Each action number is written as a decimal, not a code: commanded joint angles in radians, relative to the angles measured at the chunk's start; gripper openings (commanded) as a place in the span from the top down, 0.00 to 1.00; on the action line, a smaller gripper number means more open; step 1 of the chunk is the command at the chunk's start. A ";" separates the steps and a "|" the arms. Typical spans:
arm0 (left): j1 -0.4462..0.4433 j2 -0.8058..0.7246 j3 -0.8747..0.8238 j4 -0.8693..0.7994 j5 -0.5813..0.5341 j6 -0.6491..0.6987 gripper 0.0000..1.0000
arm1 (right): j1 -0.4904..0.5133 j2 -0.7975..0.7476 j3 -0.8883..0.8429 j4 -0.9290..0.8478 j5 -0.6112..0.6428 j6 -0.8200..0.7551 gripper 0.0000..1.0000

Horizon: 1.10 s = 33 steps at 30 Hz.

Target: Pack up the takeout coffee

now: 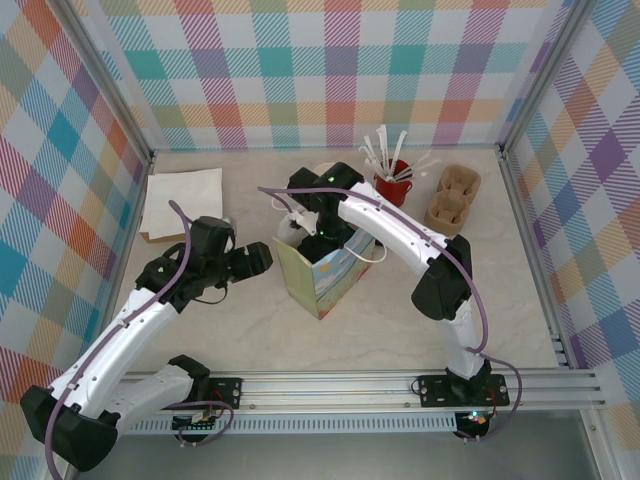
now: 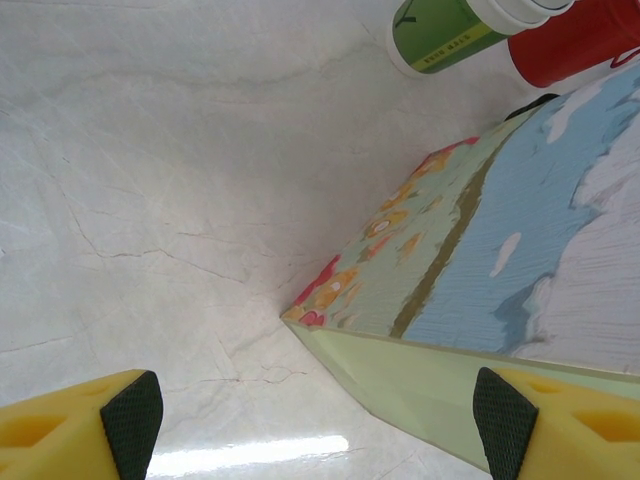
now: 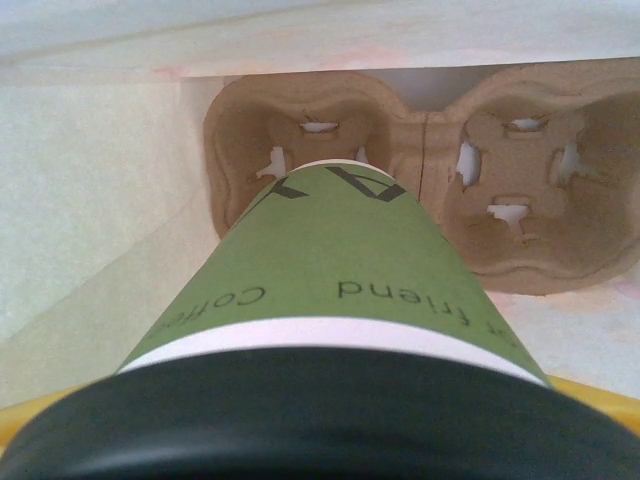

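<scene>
Paper bag (image 1: pixel 335 285) stands upright and open-topped on the table (image 1: pixel 250 330), so it can be loaded from above. The right gripper (image 1: pixel 302 228) reaches down into the bag's mouth. The takeout coffee (image 3: pixel 330 270) is inside the bag with its black lid up near the wrist. Its green base points into the left well of a cardboard carrier (image 3: pixel 520 170) lying on the bag's floor, probably there to keep the cup from tipping. Right jaws stand wide on either side of the lid. Can't tell whether they press the cup or have let go, or whether the base is fully seated. The left gripper (image 2: pixel 318 412) hangs well above the table just beside the bag's left corner, jaws wide with nothing between them, likely to steady the bag. Behind the bag are a red cup (image 1: pixel 393 185) of stirrers and a second green cup (image 2: pixel 440 30), both clear of the loading.
</scene>
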 commanded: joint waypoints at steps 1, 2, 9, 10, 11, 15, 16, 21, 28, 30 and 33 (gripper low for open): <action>0.011 0.002 -0.012 0.032 0.014 -0.015 0.17 | -0.005 -0.022 -0.017 0.011 -0.037 0.001 0.22; 0.011 0.002 -0.014 0.034 0.017 -0.015 0.17 | -0.006 -0.025 -0.020 0.016 -0.044 0.000 0.22; 0.011 0.005 -0.016 0.043 0.028 -0.019 0.17 | -0.005 -0.028 -0.028 0.024 -0.052 -0.001 0.22; 0.011 0.007 -0.017 0.043 0.028 -0.019 0.17 | -0.006 -0.030 -0.030 0.028 -0.057 -0.001 0.22; 0.011 0.007 -0.017 0.043 0.030 -0.019 0.17 | -0.006 -0.031 -0.030 0.031 -0.057 -0.001 0.22; 0.011 0.006 -0.019 0.045 0.031 -0.018 0.17 | -0.005 -0.035 -0.031 0.036 -0.060 -0.001 0.22; 0.011 0.007 -0.020 0.046 0.033 -0.019 0.17 | -0.005 -0.035 -0.031 0.035 -0.058 -0.001 0.22; 0.011 0.011 -0.028 0.058 0.049 -0.021 0.17 | -0.006 -0.033 -0.034 0.032 -0.054 -0.003 0.22; 0.011 0.024 -0.035 0.075 0.055 -0.027 0.17 | -0.006 -0.037 -0.035 0.031 -0.052 -0.001 0.22; 0.011 0.025 -0.035 0.079 0.054 -0.028 0.17 | -0.005 -0.037 -0.036 0.034 -0.054 0.000 0.22; 0.011 0.031 -0.036 0.083 0.058 -0.028 0.17 | -0.006 -0.037 -0.038 0.035 -0.055 0.001 0.22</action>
